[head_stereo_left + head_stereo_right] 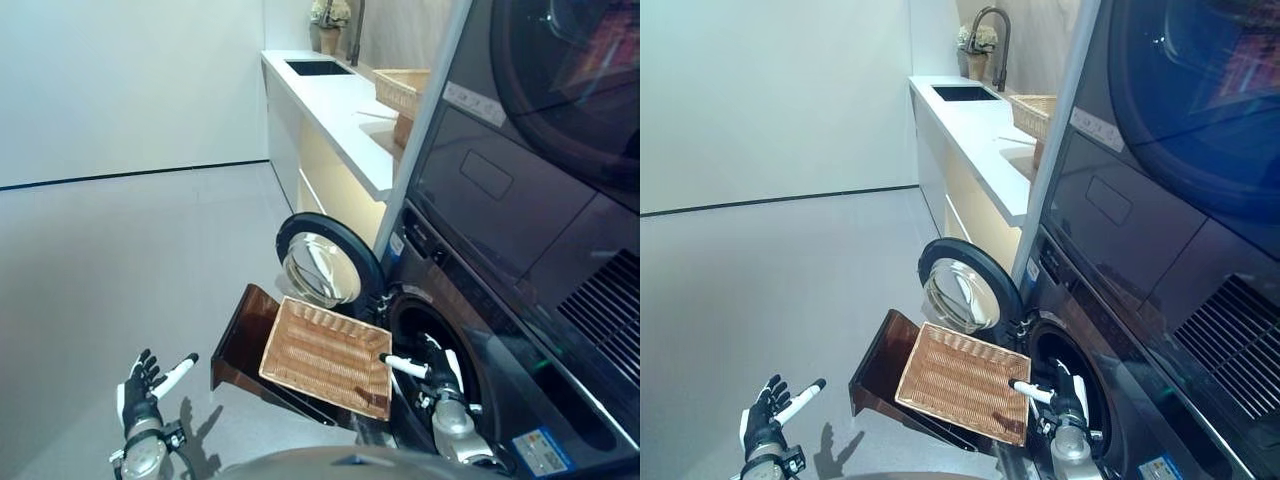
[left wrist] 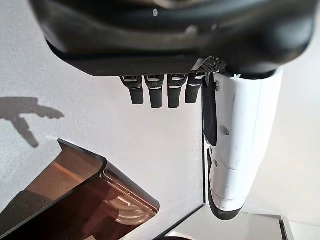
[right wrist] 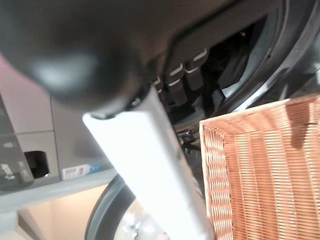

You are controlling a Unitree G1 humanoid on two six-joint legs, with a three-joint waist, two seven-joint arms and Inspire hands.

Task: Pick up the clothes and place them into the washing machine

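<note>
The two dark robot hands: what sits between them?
Both eye views show a woven wicker basket on a brown stand between the left hand and right hand.

Head stereo pair looking down, wrist cameras close, all but the left wrist one sharing wicker basket

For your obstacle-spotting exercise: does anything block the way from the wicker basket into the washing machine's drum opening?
Nothing visible blocks it. The door is swung open, and the wicker basket sits right beside the drum opening. Only the right robot hand is at the opening. No clothes show in the basket.
</note>
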